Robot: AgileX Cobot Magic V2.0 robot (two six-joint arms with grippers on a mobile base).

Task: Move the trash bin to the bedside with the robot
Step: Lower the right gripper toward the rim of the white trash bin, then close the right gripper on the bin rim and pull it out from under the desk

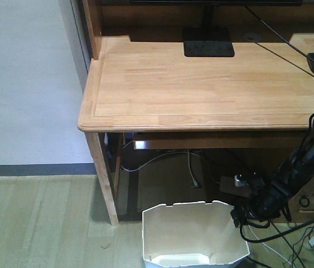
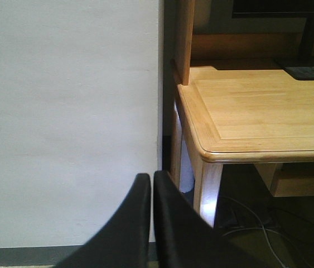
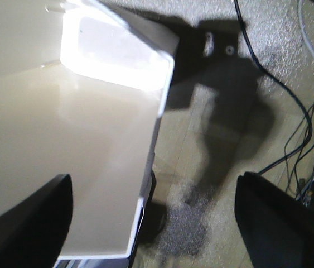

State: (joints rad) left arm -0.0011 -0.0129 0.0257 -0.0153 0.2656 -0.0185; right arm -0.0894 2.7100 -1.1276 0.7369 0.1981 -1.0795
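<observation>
The slim black right arm [image 1: 290, 178] carries thin black cables [image 1: 262, 240]; the left pincer [image 2: 150, 177] has smooth, curved black fingers [image 2: 173, 223].

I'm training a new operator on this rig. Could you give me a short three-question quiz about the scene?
1. Fill in: the trash bin stands on the floor by the wooden ___.
2. True or false: the left gripper is open.
3. The open right gripper straddles: A the bin's wall, B a mug, C a chair leg.
Key: 1 desk; 2 false, it is shut; 3 A.
</observation>
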